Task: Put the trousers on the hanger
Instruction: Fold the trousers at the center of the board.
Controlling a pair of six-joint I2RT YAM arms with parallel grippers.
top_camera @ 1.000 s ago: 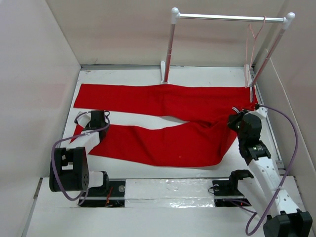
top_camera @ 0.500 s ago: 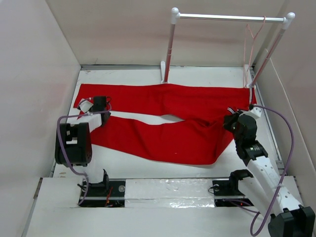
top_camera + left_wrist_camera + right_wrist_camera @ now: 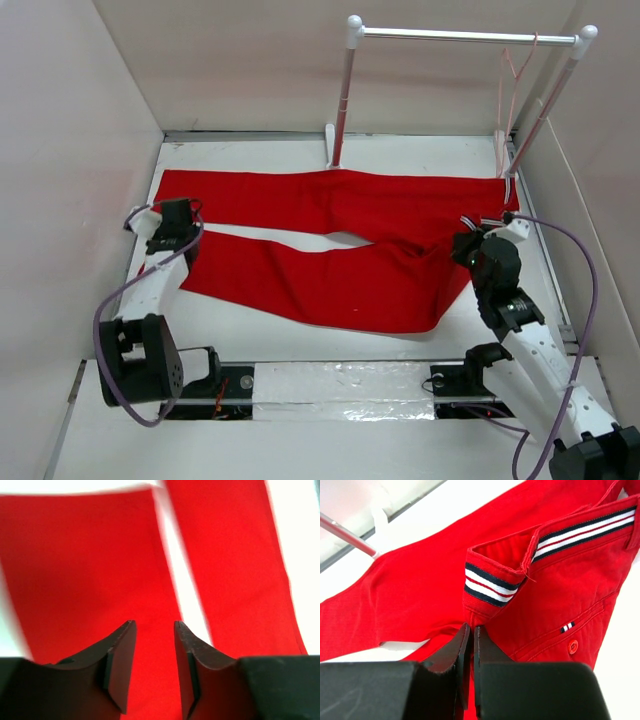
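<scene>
Trousers (image 3: pixel 330 250) lie spread on table (image 3: pixel 250 335), hanger (image 3: pixel 500 100) hanging from rack (image 3: pixel 460 36).

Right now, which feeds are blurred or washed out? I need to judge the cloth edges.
Left wrist: motion blur smears the edges of the trousers, table blown out white, only the fingers crisp. Right wrist: sharp on the waistband stripes, rack bar soft. Top view: sharp, evenly lit, hanger faint against the wall.

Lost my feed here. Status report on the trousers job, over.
Left gripper open above trousers. Right gripper shut on their waistband. Hanger bare on rack. Nothing in the way.
</scene>
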